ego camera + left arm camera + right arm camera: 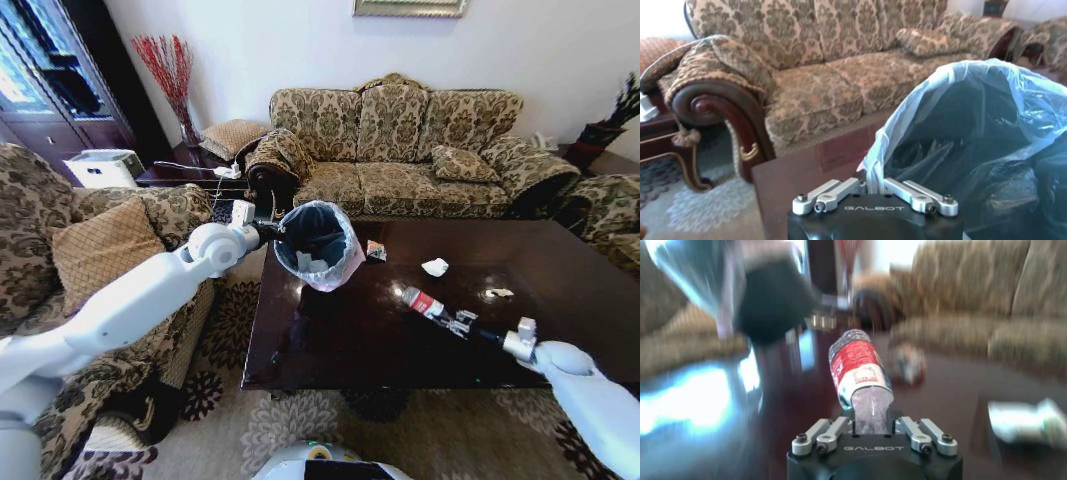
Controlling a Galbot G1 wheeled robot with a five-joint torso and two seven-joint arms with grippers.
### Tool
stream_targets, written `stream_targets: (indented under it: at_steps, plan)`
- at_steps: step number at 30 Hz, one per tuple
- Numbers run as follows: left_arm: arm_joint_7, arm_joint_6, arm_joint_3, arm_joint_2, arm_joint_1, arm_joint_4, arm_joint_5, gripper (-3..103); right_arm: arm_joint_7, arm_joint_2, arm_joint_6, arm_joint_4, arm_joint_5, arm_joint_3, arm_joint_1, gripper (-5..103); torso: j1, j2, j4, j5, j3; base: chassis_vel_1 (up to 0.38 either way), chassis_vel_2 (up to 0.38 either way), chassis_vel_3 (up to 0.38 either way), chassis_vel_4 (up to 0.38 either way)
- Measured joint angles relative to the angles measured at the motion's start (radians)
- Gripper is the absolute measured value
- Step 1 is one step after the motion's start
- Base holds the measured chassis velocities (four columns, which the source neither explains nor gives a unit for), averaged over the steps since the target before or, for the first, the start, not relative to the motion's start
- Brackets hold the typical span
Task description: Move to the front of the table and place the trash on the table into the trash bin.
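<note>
Glossy table [560,270], bottle [424,302] (red-labelled) clamped in right end effector [458,321]

The word "GALBOT" stands in pale letters on the black body of the left gripper [875,189], just behind its metal fingers. The same word "GALBOT" stands on the black body of the right gripper [873,429]. The bottle [859,374] has a red label with white print, but this print is too blurred to read. The small printed wrapper [376,251] on the far part of the table is too small to read.
</note>
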Motion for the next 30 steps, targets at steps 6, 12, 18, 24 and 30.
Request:
stream_targets:
  at_steps: [6, 12, 18, 24, 30]
  plan:
    - [-0.01, 0.02, 0.025, 0.003, -0.041, 0.028, -0.067, 0, 0.132, 0.026, -0.037, 0.325, 0.15, 0.074, -0.053, 13, 0.0, 0.0, -0.0003, -0.0009, 0.0, 0.0, 0.0, 0.0, 0.0]
    - [-0.041, 0.045, 0.047, -0.027, -0.035, 0.027, -0.116, 0, 0.454, 0.115, -0.094, 0.735, 0.226, -0.098, 0.087, 3, 0.0, 0.0, 0.0003, -0.0011, 0.0, 0.0, 0.0, 0.0, 0.0]
    - [-0.044, 0.054, 0.099, -0.042, -0.067, 0.014, -0.119, 0, 0.592, 0.176, -0.115, 0.816, 0.237, -0.259, 0.222, 3, 0.0, 0.0, 0.0002, -0.0006, 0.0, 0.0, 0.0, 0.0, 0.0]
    - [-0.044, 0.059, 0.133, -0.058, -0.094, 0.001, -0.115, 0, 0.643, 0.213, -0.103, 0.816, 0.225, -0.368, 0.271, 3, 0.0, 0.0, -0.0002, -0.0005, 0.0, 0.0, 0.0, 0.0, 0.0]
    - [-0.046, 0.059, 0.16, -0.083, -0.125, -0.005, -0.113, 0, 0.642, 0.237, -0.05, 0.748, 0.133, -0.416, 0.258, 3, 0.0, 0.0, -0.0003, -0.0004, 0.0, 0.0, 0.0, 0.0, 0.0]
